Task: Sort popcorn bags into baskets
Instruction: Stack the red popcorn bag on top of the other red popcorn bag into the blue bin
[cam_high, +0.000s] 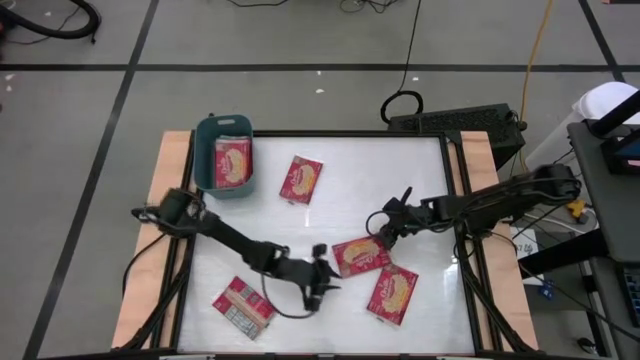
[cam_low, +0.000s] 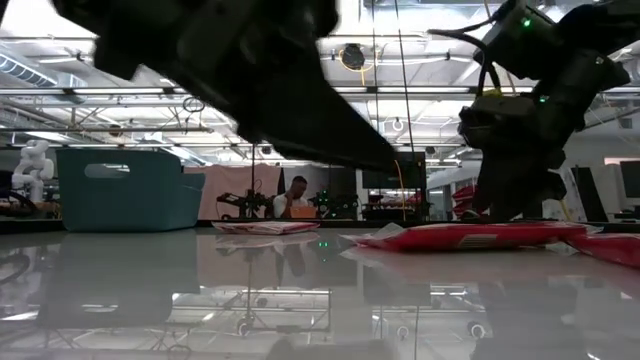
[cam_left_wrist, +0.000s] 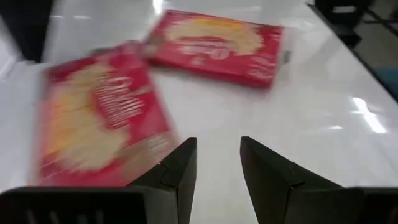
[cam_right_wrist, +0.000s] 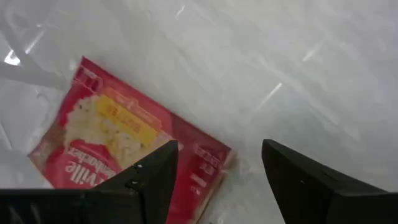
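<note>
Right, looking down on a glossy white desk (cam_high: 300, 225) that is throwing back the ceiling lights like a mirror, with pale wooden strips running along its left and right edges. Flat red popcorn packets are lying scattered across it, rectangular, with a crinkly sheen. A teal plastic basket (cam_high: 204, 150) with rounded corners and a rim is sitting at the far-left corner, and more than one packet (cam_high: 232, 163) is lying inside it, yellow picture up. Another packet (cam_high: 300, 180) is resting alone toward the far edge, just right of the basket. Near the front-left corner a packet (cam_high: 243, 305) is showing its white-grey label side.

The left claw (cam_high: 322, 285) is hovering near the front edge, its two dark fingers (cam_left_wrist: 180, 171) standing partly apart with nothing between them. Ahead of it two picture-side packets are lying: the nearer one (cam_high: 360, 255) is sitting just beside the fingertips, not touching, and a second (cam_high: 392, 294) is lying beyond it toward the front-right corner.

The right claw (cam_high: 383, 232) is reaching in from the right edge, fingers (cam_right_wrist: 152, 177) spread wide and gripping nothing, poised directly over the far end of that middle packet, whose corner is showing between the finger pads from the wrist camera.
</note>
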